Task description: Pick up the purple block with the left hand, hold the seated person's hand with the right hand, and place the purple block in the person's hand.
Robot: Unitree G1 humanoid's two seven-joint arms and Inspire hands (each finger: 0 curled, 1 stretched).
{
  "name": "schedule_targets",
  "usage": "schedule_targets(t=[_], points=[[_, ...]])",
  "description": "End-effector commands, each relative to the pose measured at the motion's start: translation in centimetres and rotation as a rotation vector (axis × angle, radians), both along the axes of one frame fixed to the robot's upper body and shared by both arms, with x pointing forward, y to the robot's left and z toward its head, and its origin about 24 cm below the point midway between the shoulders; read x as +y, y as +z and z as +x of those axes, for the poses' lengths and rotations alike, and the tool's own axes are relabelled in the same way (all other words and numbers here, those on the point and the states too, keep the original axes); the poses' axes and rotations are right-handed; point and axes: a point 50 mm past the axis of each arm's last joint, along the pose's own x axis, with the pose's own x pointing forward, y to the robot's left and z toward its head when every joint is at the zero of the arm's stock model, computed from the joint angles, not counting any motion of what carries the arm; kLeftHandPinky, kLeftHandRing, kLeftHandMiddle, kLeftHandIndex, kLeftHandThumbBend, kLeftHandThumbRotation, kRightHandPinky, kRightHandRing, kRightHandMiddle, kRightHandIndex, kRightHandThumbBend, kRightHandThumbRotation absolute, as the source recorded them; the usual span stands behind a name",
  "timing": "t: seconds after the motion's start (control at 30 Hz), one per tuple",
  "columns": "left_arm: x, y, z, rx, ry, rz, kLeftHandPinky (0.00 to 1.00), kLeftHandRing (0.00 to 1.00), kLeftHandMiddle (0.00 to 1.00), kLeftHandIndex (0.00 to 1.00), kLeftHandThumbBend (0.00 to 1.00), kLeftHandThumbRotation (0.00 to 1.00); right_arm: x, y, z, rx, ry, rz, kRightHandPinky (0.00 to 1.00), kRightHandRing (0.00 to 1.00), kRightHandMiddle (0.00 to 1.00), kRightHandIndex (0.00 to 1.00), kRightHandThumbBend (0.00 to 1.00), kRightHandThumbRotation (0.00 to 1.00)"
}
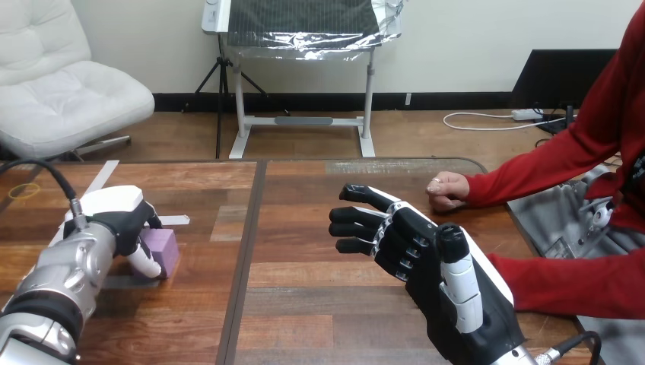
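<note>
The purple block [163, 250] rests on the wooden table at the left. My left hand [120, 221] comes over it from the left, its fingers curled down round the block's near and far sides. My right hand [417, 256] hovers open above the table at the right of centre, palm turned left, fingers stretched out. The person's hand [447, 190] lies closed in a fist on the table just beyond and to the right of my right hand's fingertips, apart from them.
The person's other red-sleeved arm [578, 283] lies along the table's right edge beside my right forearm. A dark seam [245, 258] divides the tabletop in two. A yellow rubber band [24, 191] lies at the far left.
</note>
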Motion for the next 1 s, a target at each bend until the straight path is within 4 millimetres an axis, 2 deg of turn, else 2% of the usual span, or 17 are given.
schedule_targets(t=[0.0, 0.3, 0.97], points=[[-0.37, 2.02, 1.29, -0.104, 0.002, -0.043, 0.36, 0.45, 0.52, 0.57, 0.59, 0.00, 0.09, 2.25, 0.97, -0.112, 0.007, 0.018, 0.77, 0.79, 0.79, 0.83, 0.86, 1.00], [-0.35, 1.97, 1.24, -0.123, 0.008, -0.056, 0.33, 0.42, 0.49, 0.50, 0.62, 0.00, 0.10, 2.25, 0.97, -0.109, 0.008, 0.017, 0.78, 0.79, 0.79, 0.84, 0.86, 1.00], [-0.60, 2.42, 1.43, -0.164, -0.017, -0.058, 0.36, 0.44, 0.51, 0.49, 0.68, 0.00, -0.32, 2.11, 1.32, -0.126, -0.011, -0.028, 0.76, 0.78, 0.78, 0.83, 0.87, 1.00]])
